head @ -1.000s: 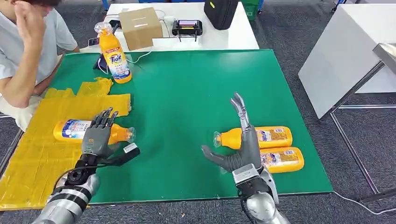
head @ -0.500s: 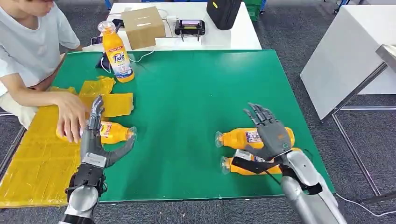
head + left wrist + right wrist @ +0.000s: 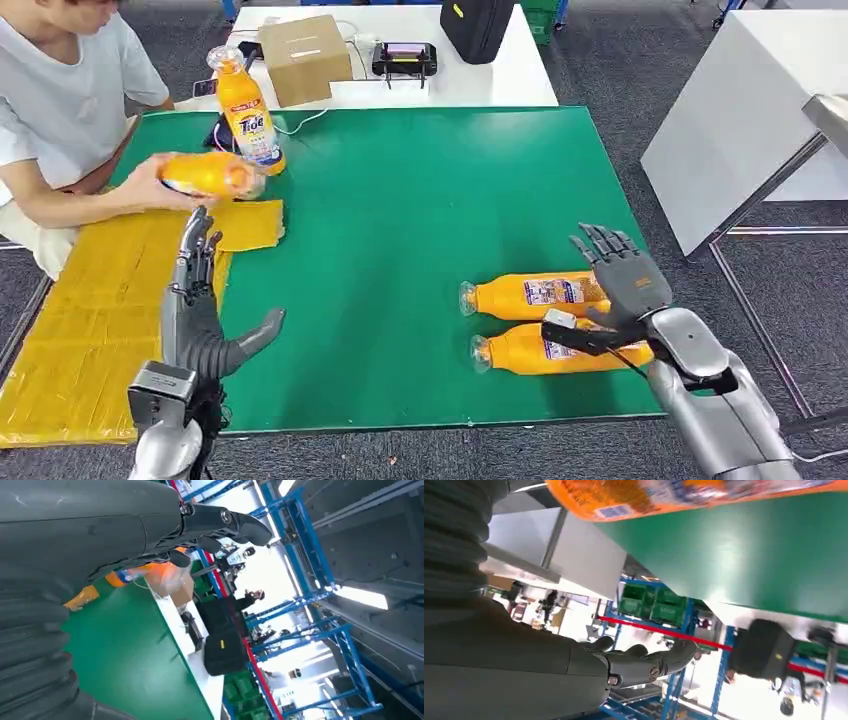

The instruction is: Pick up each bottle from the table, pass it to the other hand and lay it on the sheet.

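Near the table's front right corner, two bottles lie side by side; the right hand (image 3: 618,283) hovers over them, fingers spread, holding nothing. It should settle on the farther bottle, wrap around its middle, and avoid nudging the nearer bottle. The left hand (image 3: 200,315) waits open at the yellow sheet (image 3: 90,330) by the front left edge, ready to receive it.

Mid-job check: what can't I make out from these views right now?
- Head view: the right hand covers the cap-less ends of the two lying bottles; contact can't be told.
- Head view: the person's hand hides part of the lifted bottle.
- Right wrist view: a bottle is cut off by the edge and blurred.
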Controlling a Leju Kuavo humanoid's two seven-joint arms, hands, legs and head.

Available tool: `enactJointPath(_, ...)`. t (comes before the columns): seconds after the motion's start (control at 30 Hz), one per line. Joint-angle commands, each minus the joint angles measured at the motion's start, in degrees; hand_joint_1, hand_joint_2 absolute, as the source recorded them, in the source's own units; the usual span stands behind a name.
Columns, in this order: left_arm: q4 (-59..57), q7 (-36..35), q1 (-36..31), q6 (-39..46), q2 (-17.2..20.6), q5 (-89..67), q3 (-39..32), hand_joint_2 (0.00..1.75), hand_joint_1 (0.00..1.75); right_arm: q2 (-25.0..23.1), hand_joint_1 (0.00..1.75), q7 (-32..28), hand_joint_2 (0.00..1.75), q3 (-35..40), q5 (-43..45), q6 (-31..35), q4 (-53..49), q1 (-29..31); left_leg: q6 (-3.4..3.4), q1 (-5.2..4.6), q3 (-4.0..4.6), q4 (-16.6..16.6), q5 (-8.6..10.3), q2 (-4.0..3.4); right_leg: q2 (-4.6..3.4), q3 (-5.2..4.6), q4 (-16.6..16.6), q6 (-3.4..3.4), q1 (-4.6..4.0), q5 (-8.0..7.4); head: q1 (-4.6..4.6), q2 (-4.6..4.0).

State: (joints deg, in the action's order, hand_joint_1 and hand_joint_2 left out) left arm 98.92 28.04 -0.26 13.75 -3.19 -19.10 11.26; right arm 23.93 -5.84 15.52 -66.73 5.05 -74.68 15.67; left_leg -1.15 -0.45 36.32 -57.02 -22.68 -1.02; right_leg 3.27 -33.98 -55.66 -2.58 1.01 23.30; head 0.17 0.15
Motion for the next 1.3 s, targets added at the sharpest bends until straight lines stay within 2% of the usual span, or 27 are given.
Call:
enactJointPath(0.03,-4.51,0.36,-3.03,-0.25,-0.51,1.69,1.87,1.75,0.00,-1.14,0.00,-2.82,1.75,5.88,1.21,-2.01,17.33,10.58,0.10,0.10,-0.29,0.01,-0.09,-0.06,-0.35,0.30,0.09,0.11,-0.06,0.02,0.00,0.00)
enactJointPath(0.23,-6.23,0.56,-4.03,-0.14,-0.98,2.91,2.32,1.75,0.00,-3.26,0.00,-0.81,1.75,8.74,-1.90,0.73,23.80,14.04,0.09,0.12,-0.41,0.03,-0.12,-0.11,-0.44,0.41,0.11,0.12,-0.08,0.04,0.00,0.00)
enactJointPath(0.37,-7.15,0.66,-4.92,-0.28,-1.08,3.98,3.02,1.75,0.00,-5.32,0.00,-2.87,1.75,9.14,0.21,1.05,29.14,16.23,0.06,0.10,-0.29,0.03,-0.02,-0.10,-0.31,0.27,0.10,0.07,-0.07,-0.02,-0.02,0.00)
enactJointPath(0.53,-7.57,0.71,-5.27,-0.35,-1.12,4.29,3.25,1.75,0.00,-5.80,0.00,-3.62,1.75,9.36,0.82,0.96,30.54,16.85,0.07,0.13,-0.32,0.02,-0.02,-0.09,-0.34,0.31,0.10,0.09,-0.09,-0.02,-0.02,0.00)
enactJointPath(0.77,-10.13,0.90,-6.81,-0.47,-1.27,5.66,4.61,1.75,0.00,-7.11,0.00,-6.87,1.75,11.34,4.12,-2.04,37.83,19.72,0.00,0.06,-0.25,0.02,0.03,-0.02,-0.25,0.26,0.06,0.04,-0.04,-0.02,-0.02,0.00)
enactJointPath(0.93,-10.98,1.01,-7.30,-0.38,-1.32,5.97,4.82,1.75,0.00,-6.94,0.00,-7.70,1.75,11.93,5.42,-3.29,39.41,20.20,-0.02,0.05,-0.22,0.02,0.03,-0.04,-0.24,0.22,0.04,0.03,-0.03,-0.03,-0.02,0.00)
enactJointPath(1.07,-11.27,0.90,-7.14,-0.17,-1.59,6.13,4.70,1.75,0.00,-8.11,0.00,1.90,1.75,14.05,1.30,-1.30,43.01,21.93,0.02,0.09,-0.33,-0.01,-0.03,-0.06,-0.38,0.32,0.05,0.07,-0.05,0.01,-0.02,0.00)
enactJointPath(1.3,-12.48,0.32,-7.85,-0.22,-2.07,6.12,4.98,1.75,0.00,-8.97,0.00,5.62,1.75,13.18,1.48,-4.63,48.02,23.31,0.00,0.08,-0.30,0.01,0.01,-0.03,-0.28,0.32,0.07,0.05,-0.04,0.00,-0.02,0.00)
